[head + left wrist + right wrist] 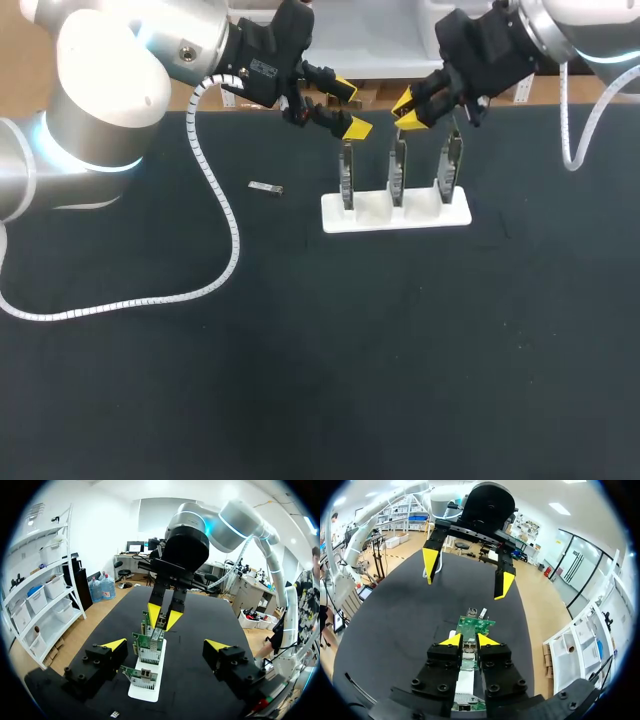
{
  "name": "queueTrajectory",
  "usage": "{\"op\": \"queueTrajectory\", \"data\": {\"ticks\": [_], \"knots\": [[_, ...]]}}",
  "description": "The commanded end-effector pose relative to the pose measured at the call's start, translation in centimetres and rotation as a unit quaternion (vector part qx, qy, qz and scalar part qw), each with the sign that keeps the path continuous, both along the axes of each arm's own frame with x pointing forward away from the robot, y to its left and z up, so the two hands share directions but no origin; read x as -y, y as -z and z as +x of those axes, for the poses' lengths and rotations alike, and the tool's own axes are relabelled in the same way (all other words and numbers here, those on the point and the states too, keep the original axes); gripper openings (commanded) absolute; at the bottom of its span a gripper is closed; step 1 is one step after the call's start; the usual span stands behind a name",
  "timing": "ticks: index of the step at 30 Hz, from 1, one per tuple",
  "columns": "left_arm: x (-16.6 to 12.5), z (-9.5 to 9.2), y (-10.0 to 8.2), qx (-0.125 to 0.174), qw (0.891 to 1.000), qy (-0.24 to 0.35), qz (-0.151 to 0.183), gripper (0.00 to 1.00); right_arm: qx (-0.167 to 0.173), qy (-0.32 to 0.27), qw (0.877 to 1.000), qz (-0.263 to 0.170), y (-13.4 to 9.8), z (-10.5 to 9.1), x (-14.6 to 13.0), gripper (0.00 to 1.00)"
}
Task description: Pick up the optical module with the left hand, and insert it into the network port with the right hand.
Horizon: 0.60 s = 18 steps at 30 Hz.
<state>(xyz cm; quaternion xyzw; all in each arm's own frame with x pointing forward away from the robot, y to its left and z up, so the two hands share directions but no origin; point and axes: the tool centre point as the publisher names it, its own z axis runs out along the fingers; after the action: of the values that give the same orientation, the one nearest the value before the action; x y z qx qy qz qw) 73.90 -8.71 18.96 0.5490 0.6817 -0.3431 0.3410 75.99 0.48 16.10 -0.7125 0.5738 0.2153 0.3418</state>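
Lying flat on the dark worktop (pixel 300 350), the optical module (pixel 266 187) sits left of centre in the upper half of the head view. It is untouched and apart from the white stand (pixel 395 213) to its right. The stand carries three upright network cards (pixel 398 170) in a row. The left pincer (pixel 351 108) hangs above the worktop at upper centre, over the leftmost card. It is released, with its yellow tips spread wide and nothing between them. The right pincer (pixel 407 111) hangs just right of it, over the middle card. It is clenched to a narrow slit and grasps a second, small metal module; the cards show below it.
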Motion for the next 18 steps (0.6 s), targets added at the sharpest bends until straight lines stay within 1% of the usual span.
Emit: {"op": "queueTrajectory", "data": {"ticks": [1, 4, 5, 6, 7, 8, 18], "knots": [[0.07, -0.04, -0.09, -0.001, 1.000, -0.002, 0.003, 1.00, 0.002, 0.002, 1.000, -0.001, -0.12, -0.06, 0.00, 0.00], [0.07, -0.04, -0.09, -0.001, 1.000, -0.002, 0.003, 1.00, 0.000, 0.000, 1.000, 0.001, -0.09, -0.21, 0.09, 0.00], [0.07, -0.04, -0.09, -0.001, 1.000, -0.002, 0.003, 1.00, 0.001, -0.002, 1.000, 0.000, -0.08, -0.29, 0.08, 0.06], [0.07, -0.04, -0.09, -0.001, 1.000, -0.002, 0.003, 1.00, 0.000, -0.001, 1.000, 0.001, -0.06, -0.31, 0.08, 0.31], [0.07, -0.04, -0.09, -0.001, 1.000, -0.002, 0.003, 1.00, 0.000, -0.001, 1.000, 0.002, -0.03, -0.35, 0.07, 0.80], [0.07, -0.04, -0.09, -0.001, 1.000, -0.002, 0.003, 1.00, -0.001, -0.002, 1.000, 0.002, -0.01, -0.41, 0.06, 1.00], [0.07, -0.04, -0.09, -0.001, 1.000, -0.002, 0.003, 1.00, -0.006, 0.005, 1.000, 0.010, -0.47, -0.23, -0.17, 1.00]]}}
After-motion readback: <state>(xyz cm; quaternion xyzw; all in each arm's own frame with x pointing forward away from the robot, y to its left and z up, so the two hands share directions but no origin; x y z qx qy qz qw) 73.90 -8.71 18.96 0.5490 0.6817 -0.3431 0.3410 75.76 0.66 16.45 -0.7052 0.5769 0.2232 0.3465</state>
